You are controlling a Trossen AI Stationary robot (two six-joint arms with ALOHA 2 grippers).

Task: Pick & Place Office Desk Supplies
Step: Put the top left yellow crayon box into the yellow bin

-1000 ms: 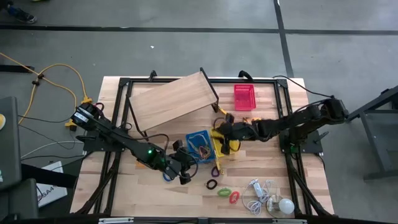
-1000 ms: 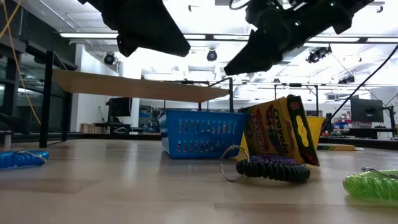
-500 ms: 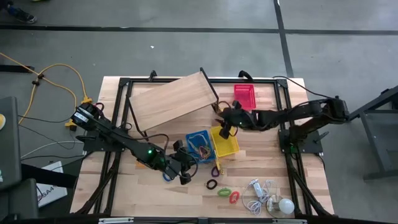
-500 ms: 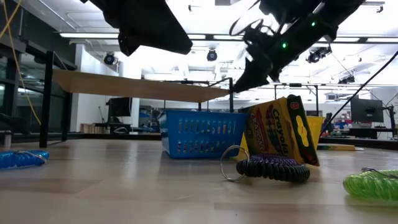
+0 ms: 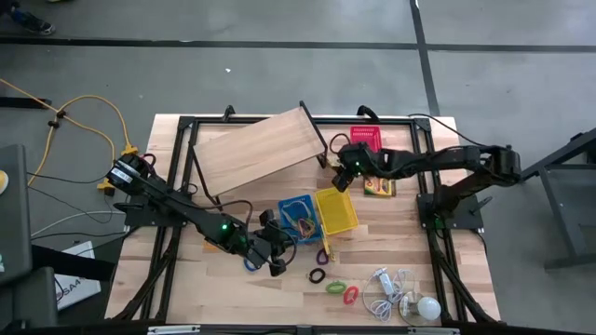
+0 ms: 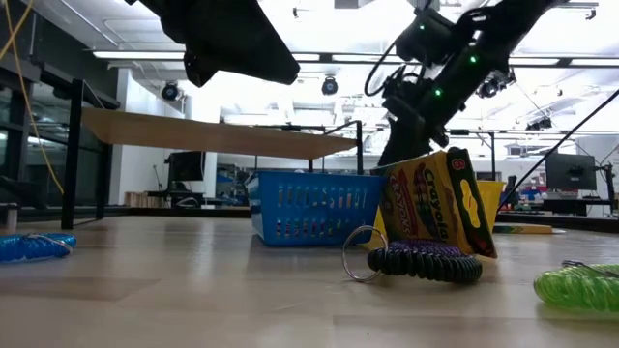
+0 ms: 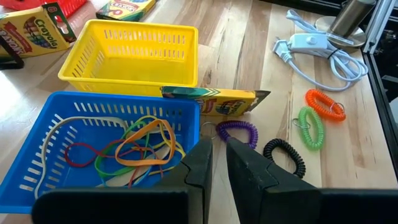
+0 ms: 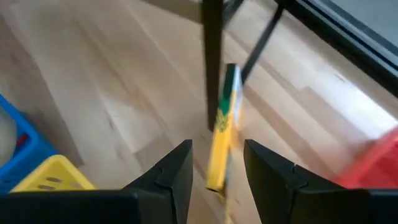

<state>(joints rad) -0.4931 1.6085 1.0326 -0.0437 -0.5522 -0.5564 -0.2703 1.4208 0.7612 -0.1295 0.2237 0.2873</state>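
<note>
right gripper [image 5: 343,172] is out toward 1 o'clock from the table's middle, by the corner leg of the wooden board [image 5: 256,149], its fingers partly open. a crayon box [image 8: 221,143] stands on edge just ahead of the gap; my wrist picture is smeared there, so i'd guess it isn't pinched yet. left gripper [image 5: 270,256] waits at 7 o'clock off the blue basket [image 5: 296,216], fingers drawn close with only a slit between them and nothing in it. i judge the job part done: a tangle of rubber bands [image 7: 143,146] already lies in the blue basket, but the yellow basket [image 7: 127,56] beside it is bare, with another crayon box [image 7: 208,99] leaning on its outer wall. the red basket [image 5: 365,140] sits at 1 o'clock near the far edge. left to sort, around 5 o'clock, are the purple coil [image 7: 236,130], black coil [image 7: 283,155], green coil [image 7: 311,124] and orange coil [image 7: 323,102]. the table [image 5: 186,293] is pale planked wood. beyond it are a grey floor, a yellow cable [image 5: 98,107] at 10 o'clock and bright ceiling lights.
</note>
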